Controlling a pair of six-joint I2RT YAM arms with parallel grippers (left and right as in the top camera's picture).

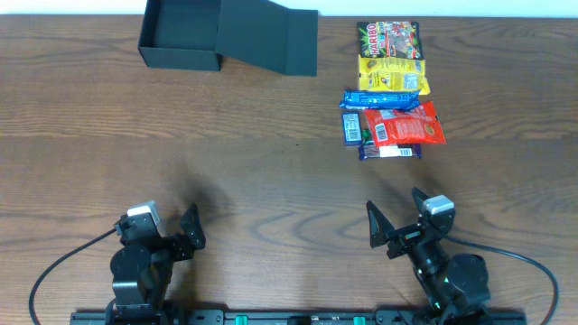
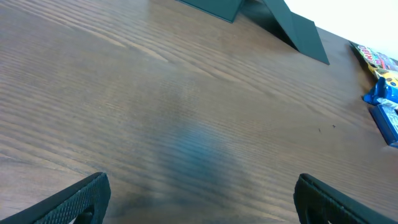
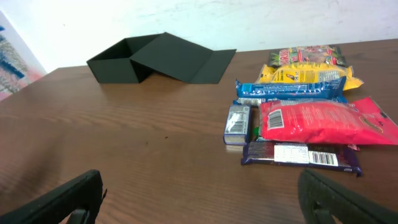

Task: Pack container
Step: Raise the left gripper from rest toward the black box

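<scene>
The left gripper (image 1: 170, 222) sits at the near edge of the wooden table (image 1: 271, 190) with its jaws spread wide and nothing between them; its wrist view shows only bare wood between the two dark fingers (image 2: 78, 198). The right gripper (image 1: 397, 213) sits at the near edge further right, jaws equally wide and empty. The one container (image 1: 179, 60), a shallow black box, lies at the far left of the table, well apart from both grippers. It is roughly straight out from the left gripper and far off to the left of the right one. Its flap lid (image 1: 271, 41) is thrown open to the right, sloping down to the tabletop, and the inside of the box is bare. At the far right, straight out from the right gripper, six snack packets lie in a loose column. Farthest is one Haribo packet (image 1: 388, 38), then one yellow packet (image 1: 391, 74), one blue bar (image 1: 384, 97), one red packet (image 1: 404, 125) with one small silver-blue packet (image 1: 350, 128) just to its left, and nearest one dark purple bar (image 1: 390, 152). The packets touch or overlap their neighbours.
</scene>
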